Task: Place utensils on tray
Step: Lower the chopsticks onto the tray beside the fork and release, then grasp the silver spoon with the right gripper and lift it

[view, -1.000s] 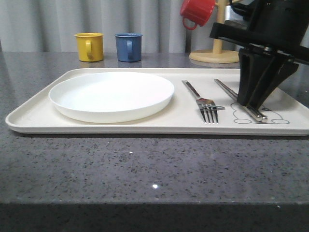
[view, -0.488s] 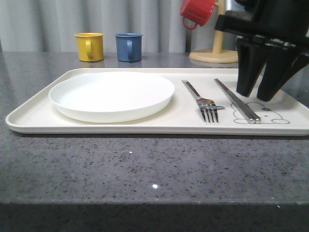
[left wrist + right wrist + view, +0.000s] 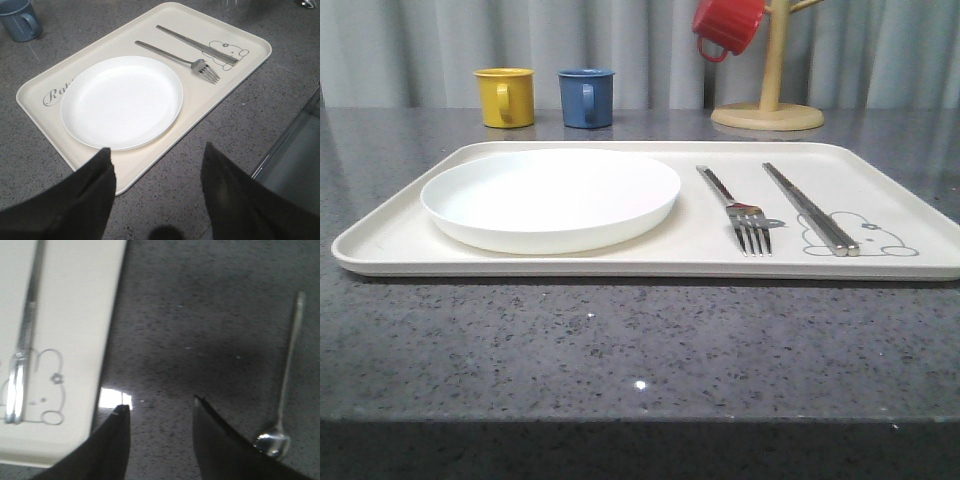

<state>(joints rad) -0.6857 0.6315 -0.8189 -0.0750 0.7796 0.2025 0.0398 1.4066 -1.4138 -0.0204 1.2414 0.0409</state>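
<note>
Spoon's the last one off the tray

Plate (image 3: 550, 197), fork (image 3: 740, 212) and chopsticks (image 3: 812, 209) already lie on the tray (image 3: 390, 245); spoon (image 3: 284, 390) lies on the tabletop (image 3: 210, 315) beside it. Right tool (image 3: 160, 412) spread and empty, probably lining up for it; left tool (image 3: 157, 165) spread too.

Both grippers look alike. The left gripper (image 3: 157, 200) has two broad fingers (image 3: 75, 200) of matte black, thick at the base and narrowing toward blunt tips (no screws, cables or markings can be made out). The right gripper (image 3: 159, 440) has the same dark, wedge-shaped fingers (image 3: 225, 450), slightly blurred.
</note>
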